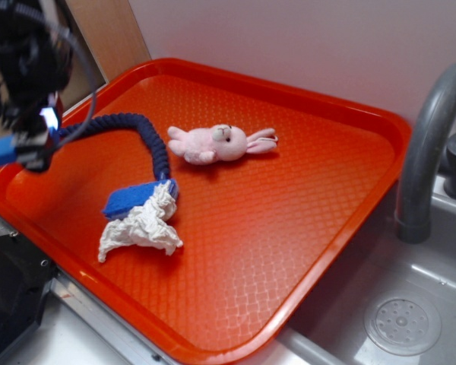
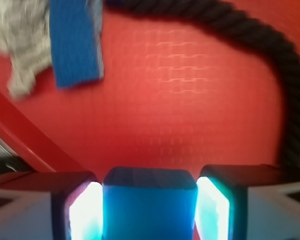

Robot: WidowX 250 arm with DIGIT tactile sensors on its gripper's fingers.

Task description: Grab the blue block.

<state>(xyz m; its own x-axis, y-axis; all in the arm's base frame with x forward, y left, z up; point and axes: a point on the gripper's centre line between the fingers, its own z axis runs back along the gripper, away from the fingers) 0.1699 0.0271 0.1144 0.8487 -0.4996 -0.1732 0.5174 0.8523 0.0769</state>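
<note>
The blue block (image 2: 150,205) is a smooth bright-blue brick that fills the gap between my two fingers, whose lit pads (image 2: 85,212) press on both of its sides. My gripper (image 2: 149,212) is shut on it. In the exterior view the gripper (image 1: 23,148) hangs over the left rim of the orange tray (image 1: 304,228), and the blue block (image 1: 4,150) sticks out to its left, lifted off the tray floor.
A navy braided rope (image 1: 140,125) curves from the gripper to a blue spongy pad (image 1: 133,199) joined to white cloth (image 1: 140,228). A pink bunny (image 1: 216,143) lies mid-tray. A grey faucet (image 1: 425,144) and sink drain (image 1: 403,323) stand at the right.
</note>
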